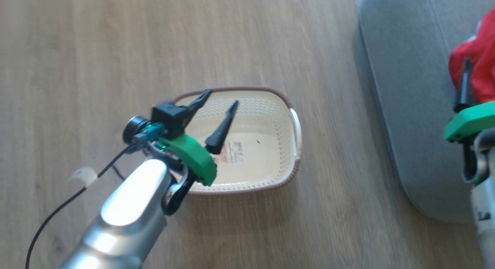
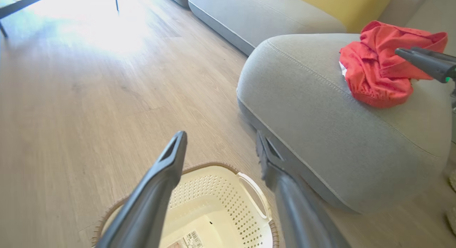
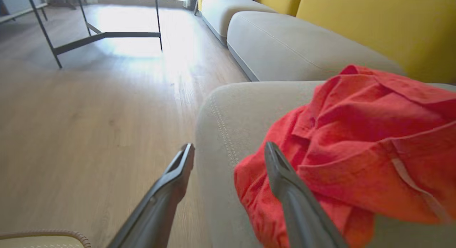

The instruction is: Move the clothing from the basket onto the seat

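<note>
The cream perforated basket (image 1: 270,145) with a brown rim stands on the wood floor, holding nothing but a label sticker on its bottom. My left gripper (image 1: 224,97) hovers open over the basket's left half, with the basket (image 2: 221,208) below its spread fingers in the left wrist view. The red clothing (image 1: 477,62) lies crumpled on the grey seat (image 1: 406,87) at the right. My right gripper (image 3: 229,148) is open right beside the clothing (image 3: 356,141), fingers spread and gripping nothing. The left wrist view also shows the clothing (image 2: 381,66) on the seat (image 2: 320,116).
A second grey cushion (image 3: 285,45) and yellow backrests (image 3: 384,27) continue the sofa beyond the seat. A dark metal table frame (image 3: 92,30) stands far off on the sunlit floor. A black cable (image 1: 65,203) trails from my left arm.
</note>
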